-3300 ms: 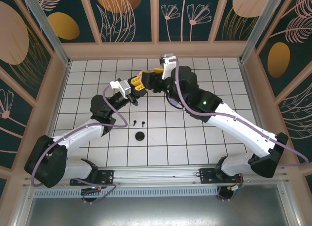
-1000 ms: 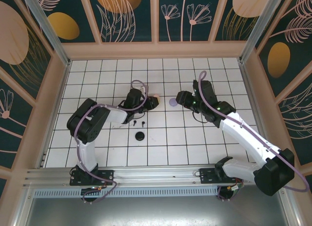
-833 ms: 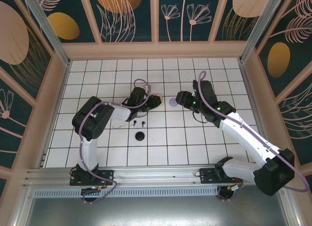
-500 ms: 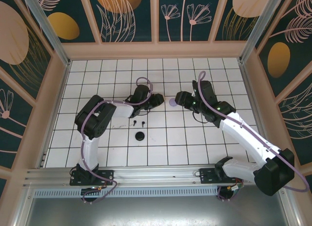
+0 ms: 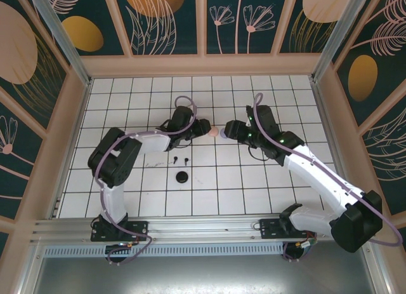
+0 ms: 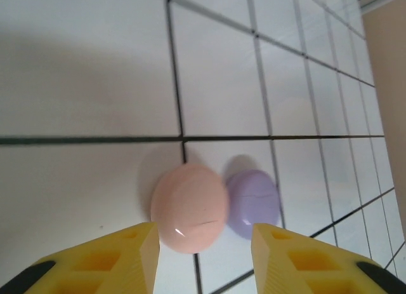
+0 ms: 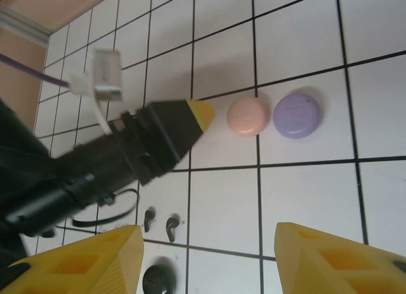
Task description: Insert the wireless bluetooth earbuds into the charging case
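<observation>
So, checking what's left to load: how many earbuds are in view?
2: a black earbud and a second black earbud beside it, near the black disc. Others may be hidden.

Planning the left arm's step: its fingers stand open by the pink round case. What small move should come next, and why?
Probably draw the left gripper back from the pink case: its fingers are apart, the case lies free on the tile beside the lilac case, and two black earbuds wait loose nearby.

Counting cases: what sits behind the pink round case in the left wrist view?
A lilac round case, its left edge covered by the pink round case; bare tiles lie beyond.
</observation>
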Available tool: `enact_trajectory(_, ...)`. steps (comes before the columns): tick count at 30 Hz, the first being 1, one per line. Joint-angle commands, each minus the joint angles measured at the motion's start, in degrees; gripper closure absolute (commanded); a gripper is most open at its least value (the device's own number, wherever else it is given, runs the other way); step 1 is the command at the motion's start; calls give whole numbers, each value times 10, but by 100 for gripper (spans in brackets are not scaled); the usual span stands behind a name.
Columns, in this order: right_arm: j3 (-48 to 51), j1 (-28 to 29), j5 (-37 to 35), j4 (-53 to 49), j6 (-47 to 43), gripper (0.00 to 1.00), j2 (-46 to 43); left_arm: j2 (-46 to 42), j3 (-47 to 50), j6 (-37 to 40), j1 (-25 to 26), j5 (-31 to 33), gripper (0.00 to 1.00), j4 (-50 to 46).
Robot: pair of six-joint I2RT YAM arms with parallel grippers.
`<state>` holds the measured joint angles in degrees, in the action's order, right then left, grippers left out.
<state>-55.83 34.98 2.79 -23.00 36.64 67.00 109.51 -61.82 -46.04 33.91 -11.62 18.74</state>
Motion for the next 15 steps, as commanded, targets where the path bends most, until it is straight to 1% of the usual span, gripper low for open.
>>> enact_trajectory(1,18,35,-14,9,11,41,19,-85,-24,72,-1,40,56,-30)
enact_trajectory(7,2,130,-50,8,26,39,92,-217,-10,160,-12,120,51,-67)
enact_trajectory(10,-15,174,-67,7,54,39,147,-276,17,185,-24,158,40,-65)
enact_trajectory(13,-41,213,-77,8,81,38,208,-326,44,207,-36,188,25,-60)
enact_trajectory(14,-53,225,-80,5,89,38,231,-340,53,213,-40,200,19,-58)
enact_trajectory(15,-68,237,-84,-1,98,38,254,-352,58,218,-44,212,4,-58)
